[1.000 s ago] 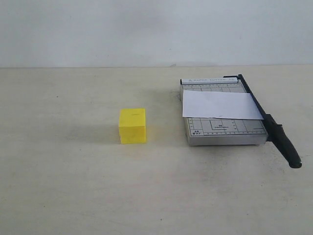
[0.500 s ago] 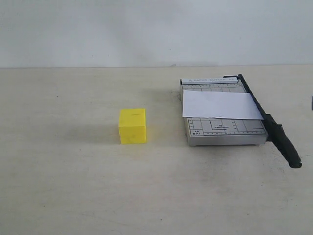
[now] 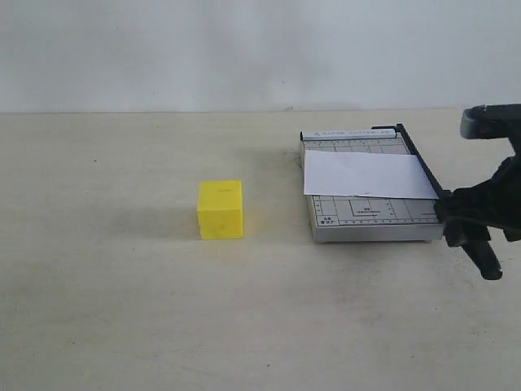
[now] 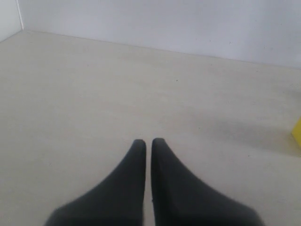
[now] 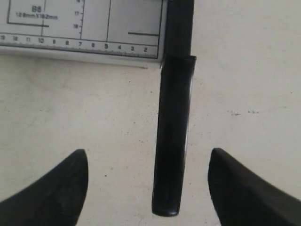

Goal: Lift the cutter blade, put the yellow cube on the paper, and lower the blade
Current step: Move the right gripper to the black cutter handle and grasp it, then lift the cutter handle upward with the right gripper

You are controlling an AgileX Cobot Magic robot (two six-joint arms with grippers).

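Observation:
The yellow cube (image 3: 220, 209) sits on the table left of the grey cutter base (image 3: 370, 218). The white paper (image 3: 366, 173) lies across that base. The cutter blade (image 3: 419, 161) lies flat along the base's right edge, its handle end (image 3: 489, 263) sticking out toward the front. My right gripper (image 3: 466, 231) hovers over the handle and is open. In the right wrist view the handle (image 5: 173, 136) lies between the spread fingers of the right gripper (image 5: 148, 152), touching neither. The left gripper (image 4: 148, 140) is shut and empty above bare table, with a sliver of the cube (image 4: 297, 133) at the frame edge.
The ruled corner of the cutter base (image 5: 131, 19) shows beyond the handle in the right wrist view. A pale wall (image 3: 260, 49) closes off the back of the table. The left arm does not show in the exterior view.
The right arm has come in from the right edge and now hangs over the blade handle. Cube, paper and blade have not moved.

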